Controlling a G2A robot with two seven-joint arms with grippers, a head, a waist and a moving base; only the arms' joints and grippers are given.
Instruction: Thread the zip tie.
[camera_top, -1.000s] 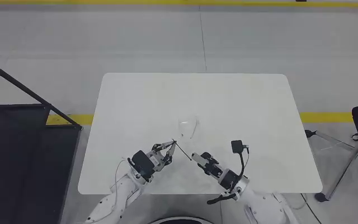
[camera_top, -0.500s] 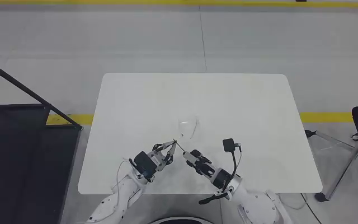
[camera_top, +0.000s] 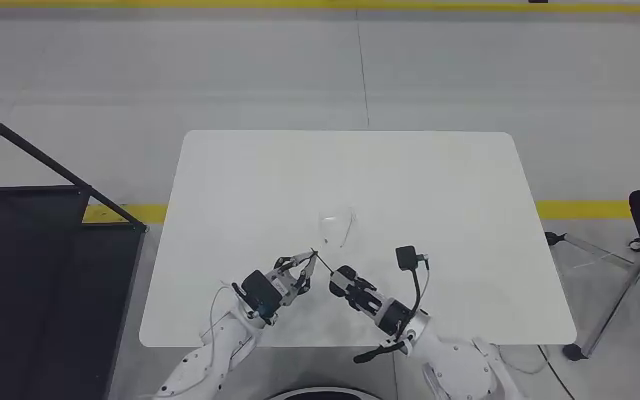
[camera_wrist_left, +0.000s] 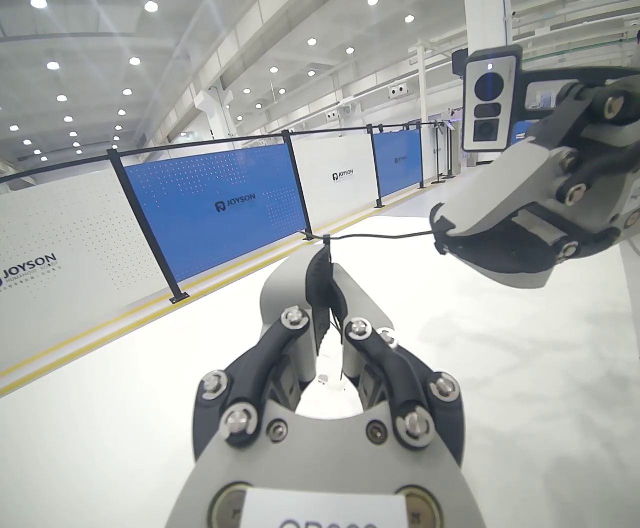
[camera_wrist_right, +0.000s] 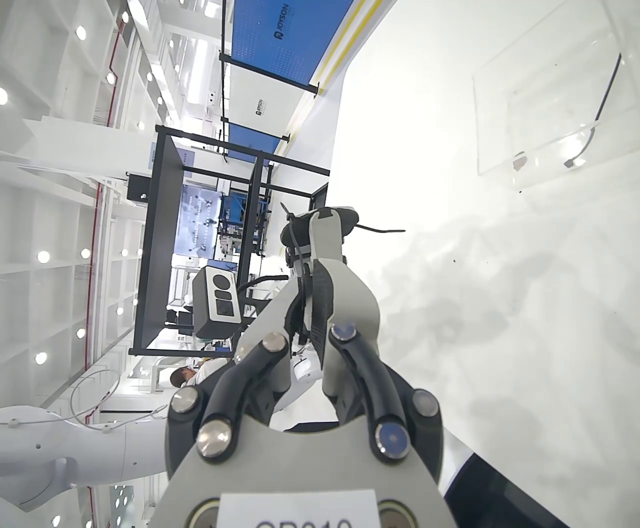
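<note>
In the top view, the left end effector (camera_top: 303, 266) and right end effector (camera_top: 338, 276) met near the desk's (camera_top: 450, 180) 6 o'clock edge. The thin black zip tie (camera_top: 319, 261) bridged them, held off the surface. Its long axis ran from about 10 o'clock to 4 o'clock. A clear tray (camera_top: 337, 226) sat at 12 o'clock from the pair.

In the left wrist view, the left end effector (camera_wrist_left: 326, 252) was pressed together, pinching one end of the zip tie (camera_wrist_left: 380, 236). The strap ran nearly level across to the right end effector (camera_wrist_left: 441, 239), whose tips were closing on it.

In the right wrist view, the right end effector (camera_wrist_right: 302, 262) was nearly shut around the strap. A free tail of the zip tie (camera_wrist_right: 385, 231) pointed toward the clear tray (camera_wrist_right: 500, 125), where a second tie (camera_wrist_right: 607, 90) lay.

The strap looked light, springy and slick. It would probably buckle if held far back, so a grip close to the tip seemed best.
</note>
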